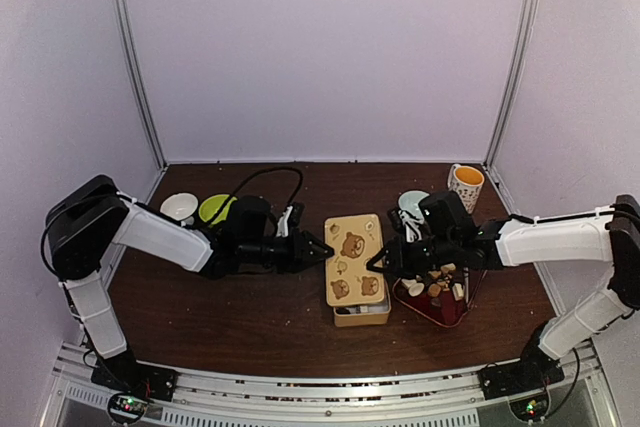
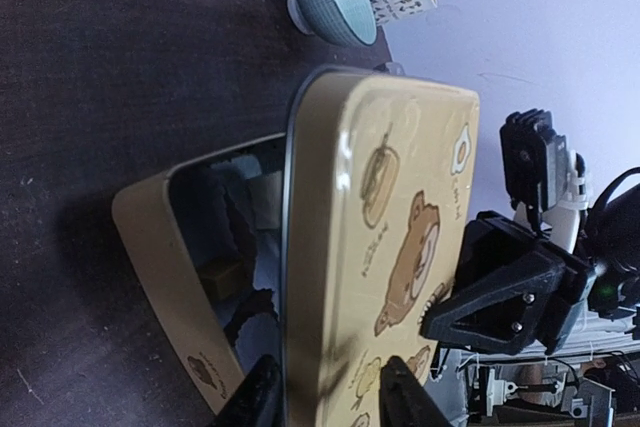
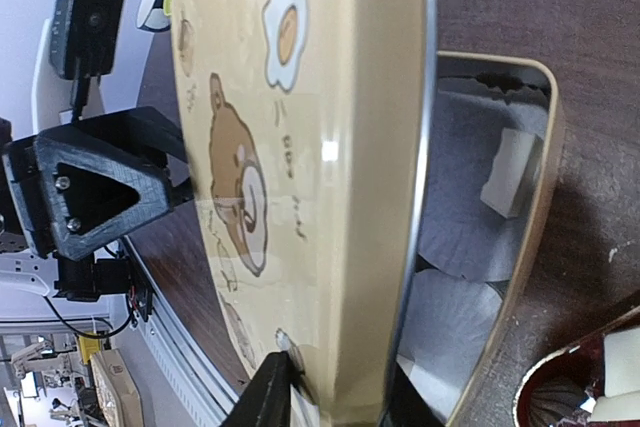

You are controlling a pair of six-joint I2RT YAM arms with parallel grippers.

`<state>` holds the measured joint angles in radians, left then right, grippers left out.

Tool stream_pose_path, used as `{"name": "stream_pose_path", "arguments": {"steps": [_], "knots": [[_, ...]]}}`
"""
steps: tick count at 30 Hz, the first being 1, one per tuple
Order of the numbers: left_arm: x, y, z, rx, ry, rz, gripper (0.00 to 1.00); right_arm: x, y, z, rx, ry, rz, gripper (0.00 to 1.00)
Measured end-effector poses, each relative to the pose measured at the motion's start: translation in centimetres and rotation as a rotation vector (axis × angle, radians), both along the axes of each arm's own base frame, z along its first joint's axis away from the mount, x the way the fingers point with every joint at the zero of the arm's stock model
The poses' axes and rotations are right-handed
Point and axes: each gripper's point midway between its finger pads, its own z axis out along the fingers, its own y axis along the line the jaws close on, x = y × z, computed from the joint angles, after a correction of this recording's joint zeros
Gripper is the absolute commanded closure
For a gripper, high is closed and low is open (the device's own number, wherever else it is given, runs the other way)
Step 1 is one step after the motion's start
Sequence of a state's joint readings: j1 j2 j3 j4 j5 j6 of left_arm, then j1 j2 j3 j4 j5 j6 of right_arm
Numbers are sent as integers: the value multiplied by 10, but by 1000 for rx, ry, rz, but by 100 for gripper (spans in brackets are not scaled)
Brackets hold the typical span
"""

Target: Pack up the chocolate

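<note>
The tan lid (image 1: 353, 252) with bear pictures sits over the open tin box (image 1: 362, 316), shifted toward the far side. My left gripper (image 1: 322, 255) is shut on the lid's left rim, and the lid (image 2: 390, 207) fills the space between its fingers (image 2: 258, 399). My right gripper (image 1: 376, 263) is shut on the right rim of the lid (image 3: 300, 147). Inside the box (image 2: 150, 237) lie white paper liners (image 3: 470, 247), a tan chocolate cube (image 2: 225, 272) and a white chocolate cube (image 3: 510, 172). More chocolate (image 1: 437, 285) fills a red bowl (image 1: 447, 313) under my right arm.
A patterned mug (image 1: 466, 185) and a teal bowl (image 1: 409, 203) stand at the back right. A white bowl (image 1: 179, 207) and a green bowl (image 1: 213, 209) stand at the back left, behind my left arm. Walls close the table's far side and both sides.
</note>
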<state>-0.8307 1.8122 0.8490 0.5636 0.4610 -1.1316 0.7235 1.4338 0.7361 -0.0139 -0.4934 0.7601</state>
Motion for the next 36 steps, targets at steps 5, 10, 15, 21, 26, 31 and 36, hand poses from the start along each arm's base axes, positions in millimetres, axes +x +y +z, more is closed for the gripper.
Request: {"name": "stream_pose_path", "arguments": {"steps": [5,10,15,21,26,31,36], "knots": [[-3,-5,4,-20,-6,-6,67,-2,-8,-12,-53,18,-4,72],[-3,-5,0,-19,1,0,67,-2,-9,-14,-70,14,-2,67],[-10,-11,3,-32,0,-17,67,-3,-18,-28,-138,27,-10,63],[-23,-21,10,-60,-2,-53,67,-3,-31,-42,-225,34,-27,61],[-32,-26,12,-71,1,-78,67,-3,-35,-45,-255,31,-29,61],[-32,-26,12,-71,4,-77,66,3,-30,-34,-235,10,-29,60],[-32,-24,6,-47,15,-70,60,8,-24,-25,-215,-7,-27,58]]}}
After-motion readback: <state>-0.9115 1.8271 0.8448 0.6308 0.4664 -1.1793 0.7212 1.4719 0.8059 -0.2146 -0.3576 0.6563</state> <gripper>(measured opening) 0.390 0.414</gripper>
